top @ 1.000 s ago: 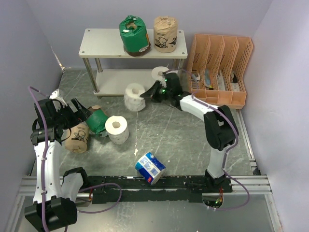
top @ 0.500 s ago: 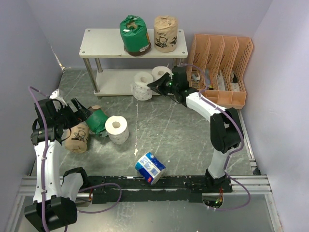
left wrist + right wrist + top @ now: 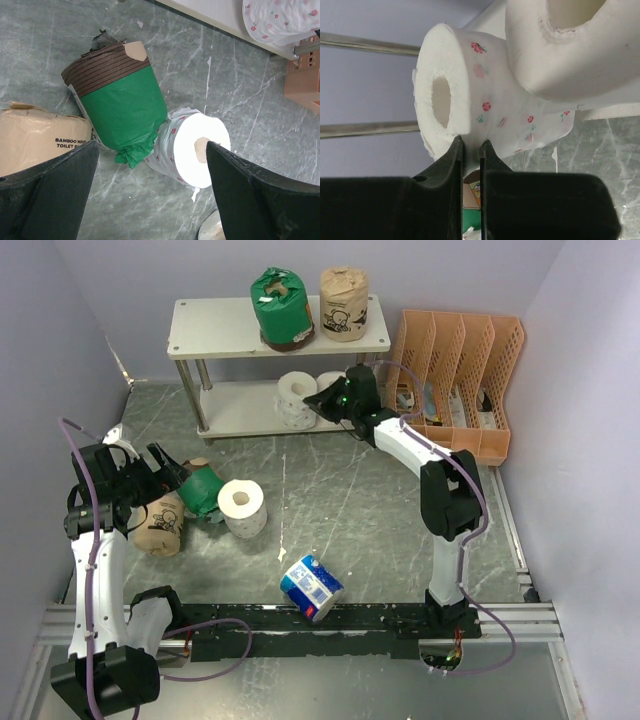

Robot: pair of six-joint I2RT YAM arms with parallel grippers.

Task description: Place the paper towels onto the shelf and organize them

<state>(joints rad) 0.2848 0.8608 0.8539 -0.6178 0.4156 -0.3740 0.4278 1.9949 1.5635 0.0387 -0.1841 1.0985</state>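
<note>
My right gripper (image 3: 318, 403) is shut on the edge of a flower-printed white roll (image 3: 297, 397), pinching its wall (image 3: 470, 120), and holds it at the lower board of the shelf (image 3: 235, 412) beside a second white roll (image 3: 332, 383) (image 3: 575, 45). A green roll (image 3: 281, 307) and a tan roll (image 3: 343, 302) stand on the top board. My left gripper (image 3: 158, 468) is open above the floor. Before it lie a green roll (image 3: 120, 102), a white roll (image 3: 192, 150) and a tan roll (image 3: 35, 137). A blue-and-white roll (image 3: 311, 586) lies near the front.
An orange slotted file organizer (image 3: 455, 385) stands right of the shelf. Grey walls close in the left, back and right sides. A black rail (image 3: 330, 620) runs along the front edge by the arm bases.
My right gripper has carried the white roll from the floor in front of the shelf back onto the lower board, next to the other white roll. The left arm has not moved.
</note>
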